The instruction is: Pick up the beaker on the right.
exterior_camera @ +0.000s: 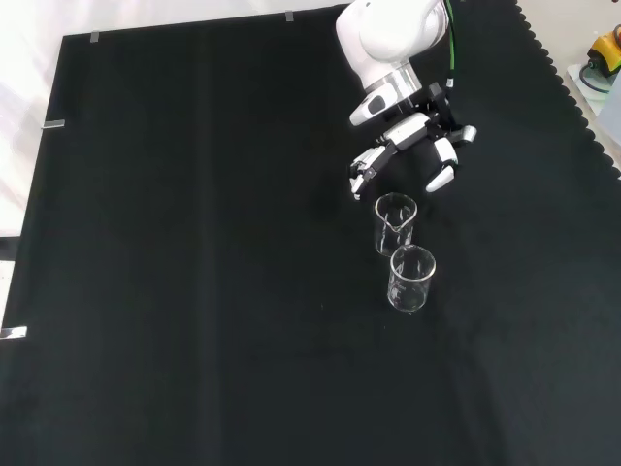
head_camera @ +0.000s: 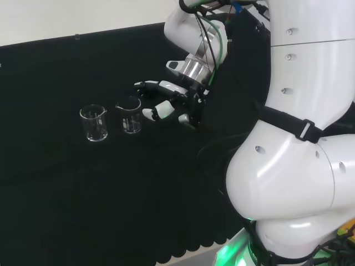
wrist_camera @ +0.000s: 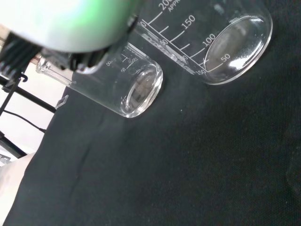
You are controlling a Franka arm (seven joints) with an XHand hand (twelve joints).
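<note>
While the hand (head_camera: 169, 105) hangs just above the black cloth surface (head_camera: 66, 183), its fingers are spread and only loosely bent, and they grip nothing. In the head view a fingertip (head_camera: 140, 85) reaches to the rim of the nearer beaker (head_camera: 130, 116), which stands at about nine o'clock from the palm; whether it touches the glass cannot be told. In the front view the same beaker (exterior_camera: 395, 223) sits at six o'clock from the hand (exterior_camera: 412, 146), below the gap between fingers and thumb. It is a small, clear, empty vessel, upright, with a pouring spout on its rim and white graduation marks on its wall; the wrist view shows its round base (wrist_camera: 237, 49) close by, with the printed scale beside it. The second beaker (head_camera: 94, 123), alike in shape and also empty, stands just beside the first at nine o'clock in the head view, apart from it.
</note>
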